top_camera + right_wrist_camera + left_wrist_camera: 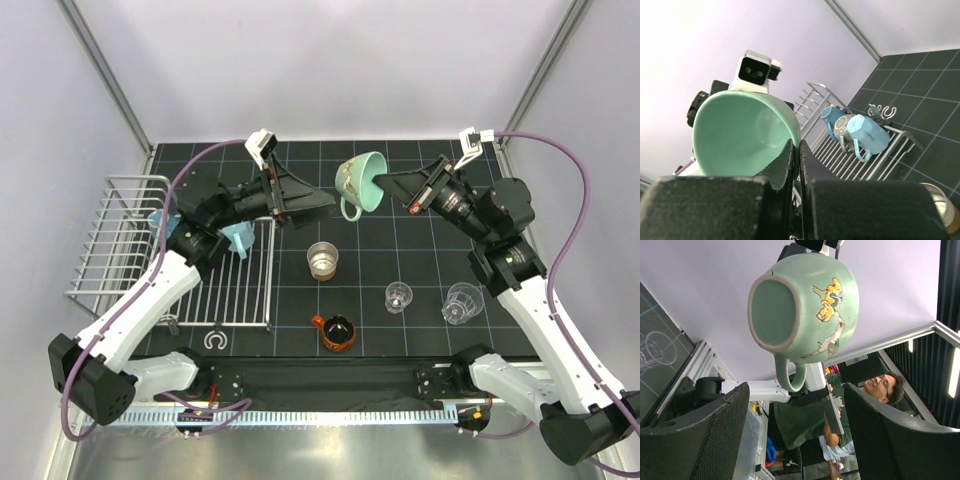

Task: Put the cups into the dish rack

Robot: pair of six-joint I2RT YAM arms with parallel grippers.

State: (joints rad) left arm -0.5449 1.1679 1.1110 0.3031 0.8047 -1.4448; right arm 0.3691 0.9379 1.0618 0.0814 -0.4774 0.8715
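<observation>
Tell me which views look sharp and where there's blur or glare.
Top external: evenly lit, sharp throughout. Left wrist: mint mug crisp, light strips glaring at the right edge. Right wrist: its own fingers dark and blurred up close, dish rack behind them clearer.

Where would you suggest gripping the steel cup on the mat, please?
Probably its rim wall, from straight above: the steel cup stands upright, mouth up, no handle visible, so one finger inside and one outside should pinch it. The left hand is open; the right hand holds the mint green mug.
</observation>
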